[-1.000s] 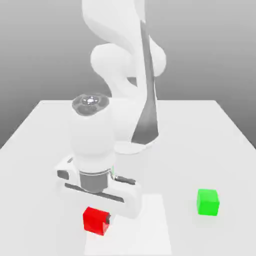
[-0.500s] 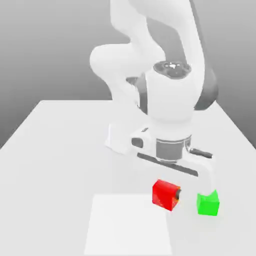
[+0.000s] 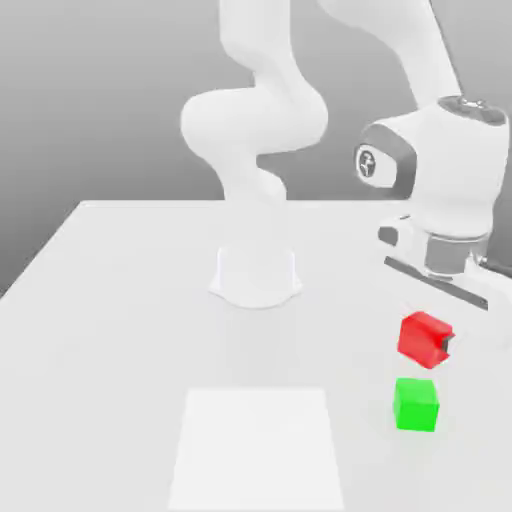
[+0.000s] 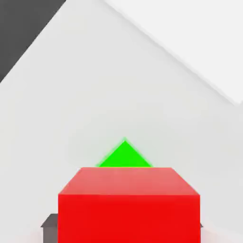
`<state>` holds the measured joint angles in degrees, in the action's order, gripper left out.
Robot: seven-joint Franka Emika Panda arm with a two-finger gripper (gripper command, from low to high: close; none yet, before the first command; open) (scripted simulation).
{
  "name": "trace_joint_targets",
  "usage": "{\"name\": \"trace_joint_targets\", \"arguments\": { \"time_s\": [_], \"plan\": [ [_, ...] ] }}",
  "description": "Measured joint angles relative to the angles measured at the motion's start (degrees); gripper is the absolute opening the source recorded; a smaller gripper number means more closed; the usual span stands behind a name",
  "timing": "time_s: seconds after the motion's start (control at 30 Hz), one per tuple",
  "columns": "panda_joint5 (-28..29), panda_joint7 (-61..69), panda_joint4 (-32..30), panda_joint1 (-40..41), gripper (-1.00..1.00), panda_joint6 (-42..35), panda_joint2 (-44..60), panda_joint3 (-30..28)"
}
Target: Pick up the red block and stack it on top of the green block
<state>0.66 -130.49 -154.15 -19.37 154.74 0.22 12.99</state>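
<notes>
Showing a gap between the red block (image 3: 420, 338) and the green block (image 3: 415, 405) in the exterior view; in the hand view, hiding much of the green block behind the red one. Pointing the claw (image 3: 428, 342) downward, hovering over the worktop (image 3: 110, 350), clamping the red block between its fingertips. Resting below the claw, the green block; lying lower, toward the exterior view's left of the claw, the white square (image 3: 256, 450).
</notes>
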Motion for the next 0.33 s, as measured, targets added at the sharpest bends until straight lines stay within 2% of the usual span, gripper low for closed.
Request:
{"name": "trace_joint_targets", "arguments": {
  "time_s": [0.23,0.27,0.33],
  "plan": [
    [5.0,-3.8,0.2,-0.8,-1.00,7.5,8.1,-1.7],
    [5.6,-4.1,0.2,-1.0,1.00,8.3,9.0,-2.0],
    [5.6,-4.1,0.2,-1.0,1.00,8.3,9.0,-2.0]
  ]
}}
